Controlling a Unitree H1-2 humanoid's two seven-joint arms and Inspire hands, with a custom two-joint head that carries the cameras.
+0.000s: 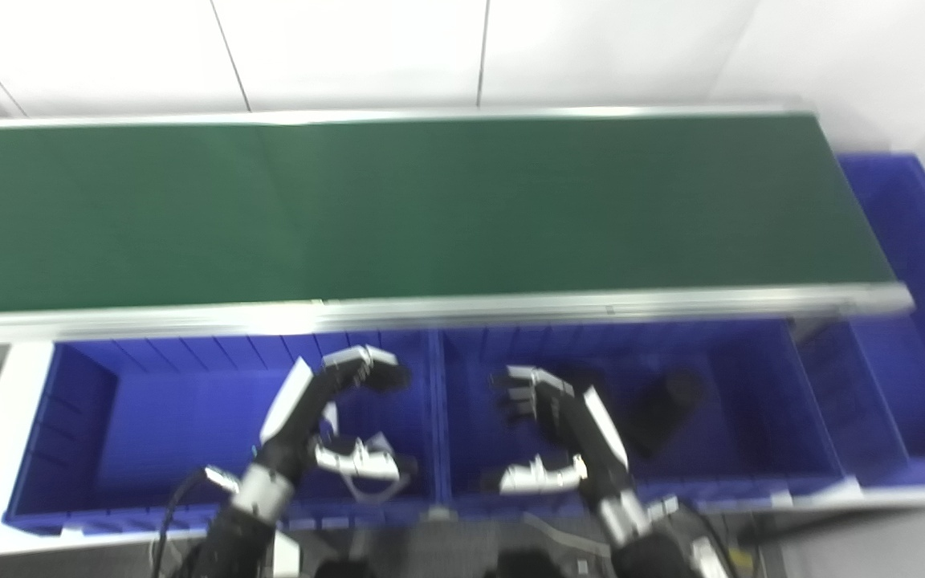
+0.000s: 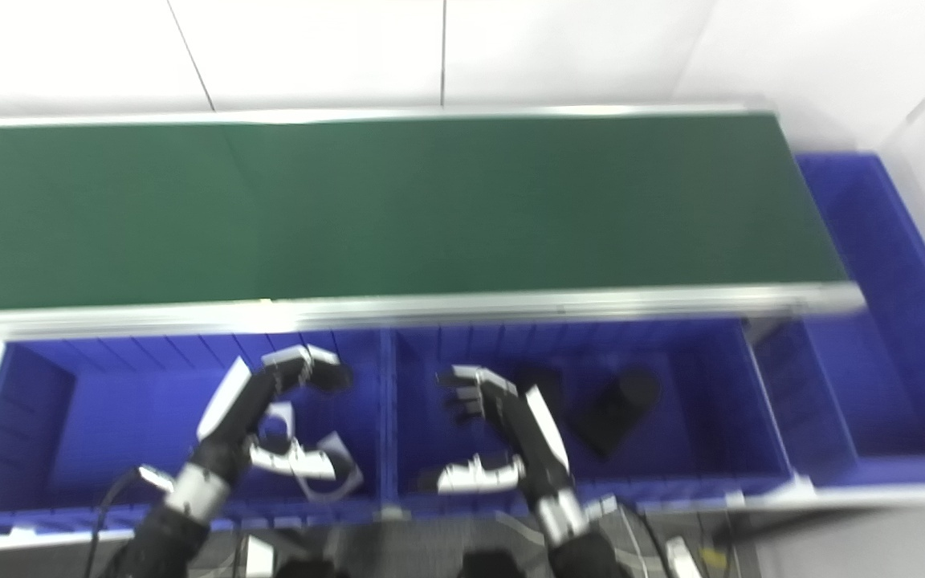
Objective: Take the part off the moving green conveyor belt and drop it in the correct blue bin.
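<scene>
A: In the left eye view we see the long green conveyor belt (image 1: 398,209) with bright metal rails, and its surface carries nothing. Below it sit two deep blue plastic bins: the left blue bin (image 1: 77,417) and the middle blue bin (image 1: 751,433). A third blue bin (image 1: 912,241) wraps the belt's right end.

B: And the part?

A: A dark, blocky black part (image 1: 663,409) lies tilted on the floor of the middle bin, just right of our right hand (image 1: 551,417). That hand hangs over the bin with its fingers spread and nothing in them. Our left hand (image 1: 326,409) hovers over the left bin, fingers curled but apart, also holding nothing. The blur hides finer detail.

B: Does the right eye view agree?

A: Yes. The belt (image 2: 366,209) is bare again, the black part (image 2: 619,409) rests in the middle bin (image 2: 703,433), and the right hand (image 2: 503,425) is beside it, not touching. The left hand (image 2: 270,401) stays unclenched above the left bin (image 2: 29,417), where some small white pieces (image 2: 326,466) seem to lie.

B: How would such a part handle?

A: We judge it rigid and fairly light, probably smooth plastic, so it could slip. We would close across its narrow sides near the middle, not at a corner.
</scene>
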